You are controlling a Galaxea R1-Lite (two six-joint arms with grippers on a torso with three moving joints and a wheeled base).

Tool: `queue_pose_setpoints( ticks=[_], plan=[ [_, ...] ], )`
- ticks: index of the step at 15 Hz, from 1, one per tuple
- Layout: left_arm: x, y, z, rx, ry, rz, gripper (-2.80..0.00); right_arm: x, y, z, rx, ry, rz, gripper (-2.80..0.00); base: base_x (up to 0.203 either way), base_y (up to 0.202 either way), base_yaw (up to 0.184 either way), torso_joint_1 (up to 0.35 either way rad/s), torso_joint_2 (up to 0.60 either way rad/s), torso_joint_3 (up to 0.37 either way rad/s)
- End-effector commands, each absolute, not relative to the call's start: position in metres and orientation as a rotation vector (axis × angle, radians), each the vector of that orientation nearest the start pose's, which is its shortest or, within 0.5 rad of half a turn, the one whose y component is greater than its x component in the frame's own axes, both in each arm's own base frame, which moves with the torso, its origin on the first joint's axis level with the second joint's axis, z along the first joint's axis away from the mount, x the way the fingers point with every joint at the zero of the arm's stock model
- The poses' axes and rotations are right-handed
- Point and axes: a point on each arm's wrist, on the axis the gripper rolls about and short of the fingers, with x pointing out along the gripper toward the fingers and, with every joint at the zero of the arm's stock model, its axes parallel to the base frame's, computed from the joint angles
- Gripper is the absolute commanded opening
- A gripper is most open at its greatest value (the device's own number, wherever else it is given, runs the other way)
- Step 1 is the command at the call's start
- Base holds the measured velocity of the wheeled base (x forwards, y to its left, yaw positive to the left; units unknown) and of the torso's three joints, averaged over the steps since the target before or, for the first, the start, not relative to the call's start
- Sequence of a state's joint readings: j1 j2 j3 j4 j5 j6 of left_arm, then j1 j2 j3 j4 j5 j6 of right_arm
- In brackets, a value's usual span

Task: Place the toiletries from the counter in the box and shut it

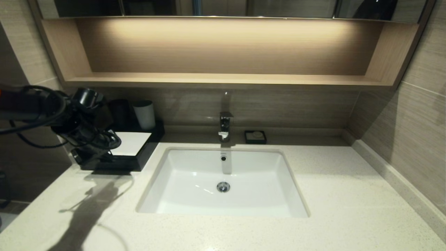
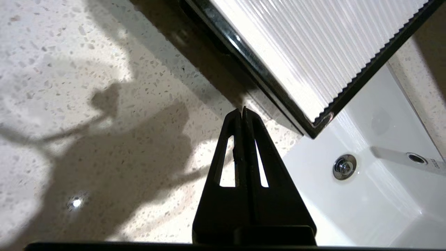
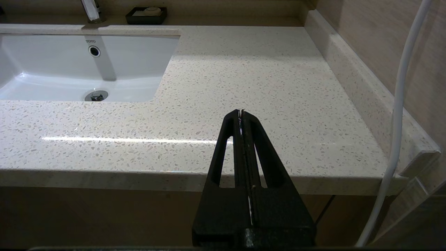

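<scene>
Counter [image 1: 348,195] of speckled cream stone spreads around the white sink [image 1: 223,205]. At its left rear sits the box [image 1: 139,157], drawer pushed in, no sachets visible. Left gripper [image 2: 243,111] hovers just before the box front, fingers clenched together, empty. Right gripper [image 3: 241,112] hangs beyond the counter's front edge, likewise clenched.

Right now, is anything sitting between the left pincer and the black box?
Nothing visible is. The left pincer, shut and empty, hangs over bare counter just in front of the box. No sachets show on the counter. The right pincer waits by the counter's front edge.
</scene>
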State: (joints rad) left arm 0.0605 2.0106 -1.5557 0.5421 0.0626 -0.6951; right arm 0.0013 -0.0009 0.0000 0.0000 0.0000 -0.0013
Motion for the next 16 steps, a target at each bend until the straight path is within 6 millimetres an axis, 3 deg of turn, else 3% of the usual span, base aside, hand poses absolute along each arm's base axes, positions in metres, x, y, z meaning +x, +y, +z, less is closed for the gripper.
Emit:
queue_pose_setpoints(
  ticks=[1,6,12,16],
  plan=[
    [0.347,0.023,0.202,-0.639,0.867,0.441,-2.80,-0.023,0.000,0.075,-0.002,0.002,0.002,-2.80,0.000,0.000,0.000,0.000,0.00,0.000],
    [0.292,0.019,0.237,-0.580,0.798,0.385,-2.80,-0.023,0.000,0.075,-0.002,0.001,0.002,-2.80,0.000,0.000,0.000,0.000,0.00,0.000],
    [0.227,0.010,0.278,-0.380,0.673,0.242,-2.80,-0.023,0.000,0.075,-0.002,0.002,0.002,-2.80,0.000,0.000,0.000,0.000,0.00,0.000],
    [0.176,0.000,0.283,-0.189,0.598,0.122,-2.80,-0.023,0.000,0.075,-0.002,0.002,0.002,-2.80,0.000,0.000,0.000,0.000,0.00,0.000]
  ],
)
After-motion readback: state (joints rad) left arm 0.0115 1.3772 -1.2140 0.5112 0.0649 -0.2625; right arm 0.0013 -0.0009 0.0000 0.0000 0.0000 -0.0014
